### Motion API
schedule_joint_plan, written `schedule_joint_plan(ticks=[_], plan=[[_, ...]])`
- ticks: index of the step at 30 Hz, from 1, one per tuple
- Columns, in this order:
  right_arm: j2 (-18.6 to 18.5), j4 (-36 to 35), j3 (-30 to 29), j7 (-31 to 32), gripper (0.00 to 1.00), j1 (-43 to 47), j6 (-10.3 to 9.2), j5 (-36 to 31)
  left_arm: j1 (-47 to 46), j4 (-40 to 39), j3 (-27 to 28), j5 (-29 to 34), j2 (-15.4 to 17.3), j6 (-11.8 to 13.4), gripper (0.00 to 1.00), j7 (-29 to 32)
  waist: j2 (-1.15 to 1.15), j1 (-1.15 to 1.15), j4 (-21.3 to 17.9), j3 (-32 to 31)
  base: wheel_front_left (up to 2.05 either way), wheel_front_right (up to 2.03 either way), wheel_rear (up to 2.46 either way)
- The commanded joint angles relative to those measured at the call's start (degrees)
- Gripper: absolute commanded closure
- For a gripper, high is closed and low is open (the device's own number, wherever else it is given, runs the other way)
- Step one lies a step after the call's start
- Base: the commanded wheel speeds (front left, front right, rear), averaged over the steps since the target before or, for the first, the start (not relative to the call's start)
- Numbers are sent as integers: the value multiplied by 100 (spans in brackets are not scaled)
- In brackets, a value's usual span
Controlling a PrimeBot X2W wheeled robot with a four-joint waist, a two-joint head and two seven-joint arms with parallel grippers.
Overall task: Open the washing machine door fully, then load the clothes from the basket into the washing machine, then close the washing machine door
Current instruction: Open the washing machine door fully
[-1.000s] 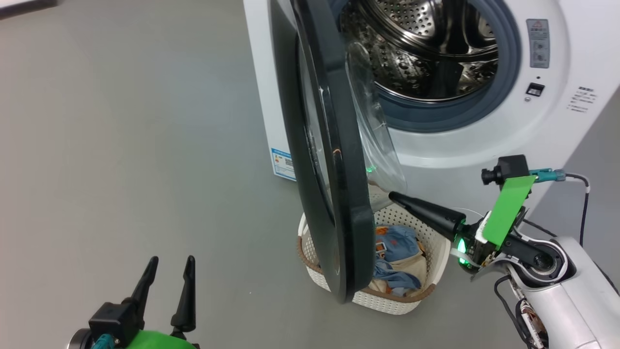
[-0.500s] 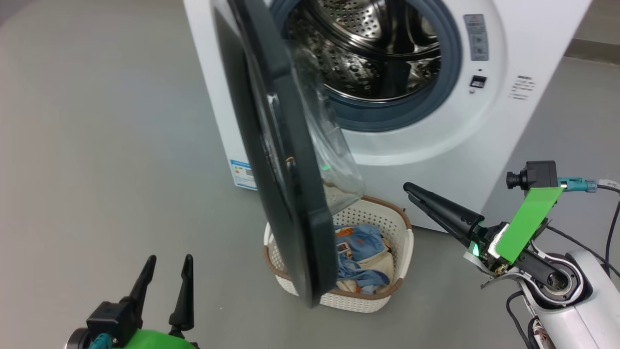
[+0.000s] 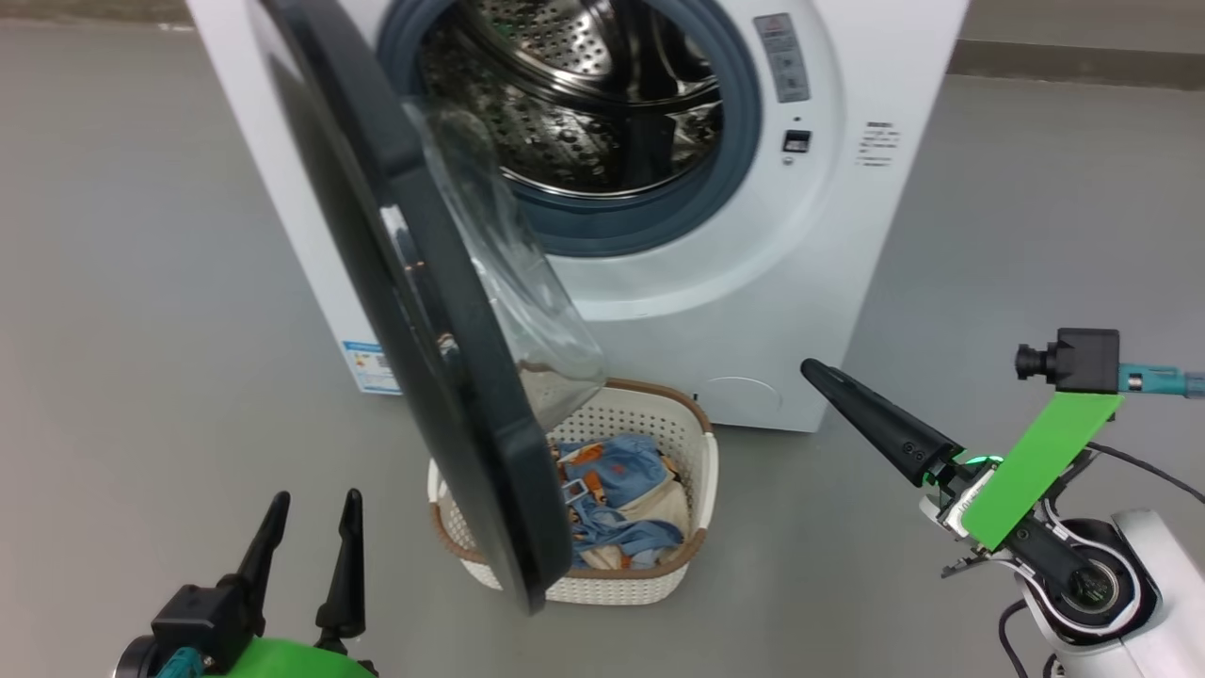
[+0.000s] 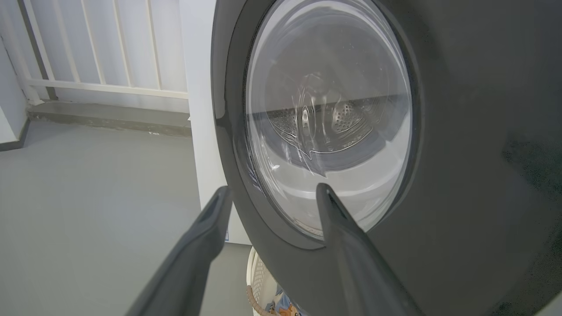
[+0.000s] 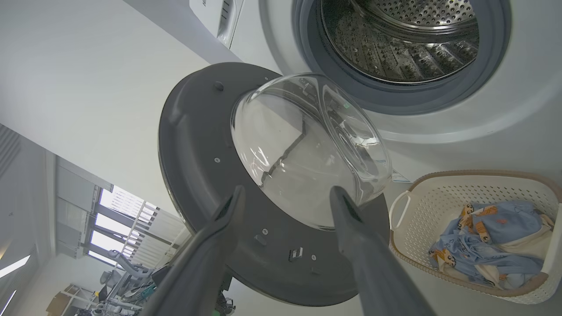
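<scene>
Glossy black rim and clear glass bowl identify the washing machine door [image 3: 424,311], which is found swung out from the washing machine [image 3: 753,282], leaving the steel drum [image 3: 584,104] exposed. Whether the door is at full travel cannot be settled from these views; it appears roughly square to the front. The basket [image 3: 650,414] is set on the grey floor [image 3: 141,330] close against the machine's foot, its left part overhung by the door's lower edge, and the clothes [image 3: 612,499] are all lying inside it. The left gripper [image 3: 317,494] is held low facing the door's outer face, fingers spread and empty. The right gripper [image 5: 287,189], right of the basket, is likewise spread and empty. The opening step is judged to be finishing. Next, a descent into the basket's uncovered right side is called for, unless the door must first be pushed wider.
</scene>
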Motion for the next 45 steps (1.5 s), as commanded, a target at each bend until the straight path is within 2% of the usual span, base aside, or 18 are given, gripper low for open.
schedule_joint_plan(ticks=[1, 5, 16, 23, 26, 29, 35, 45], plan=[[-103, -195, 73, -97, 0, 17, 41, -154, -141, -172, 200, 48, 76, -9, 0, -47, 0, 0, -223, 12, 0, 0, 0], [-298, -281, 158, -607, 0, 143, 41, -543, -128, -227, 220, 35, 76, 4, 0, -47, 0, 0, -398, 28, 0, 0, 0], [-757, -41, 377, -2574, 0, 659, 41, -1792, -33, -311, 172, -89, 76, 82, 0, -47, 0, 0, -651, 26, 0, 0, 0], [-838, 267, 329, -3565, 0, 1081, 41, -2078, 22, -327, 162, -108, 76, 91, 0, -47, 0, 0, -758, 9, 0, 0, 0], [-829, 408, 328, -3727, 0, 1184, 41, -2109, 56, -341, 188, -115, 76, 101, 0, -47, 0, 0, -833, -1, 0, 0, 0], [-909, 633, 231, -3863, 0, 1197, 41, -2607, 73, -355, 231, -141, 75, 109, 0, -47, 0, 0, -887, -3, 0, 0, 0], [-611, 877, -322, -3937, 0, 1207, 41, -3739, 114, -395, 205, -160, 75, 127, 0, -47, 0, 0, -935, 9, 0, 0, 0], [-270, 883, -679, -3940, 0, 1355, 41, -4387, 89, -379, 148, -157, 75, 126, 0, -47, 0, 0, -903, 16, 0, 0, 0]])
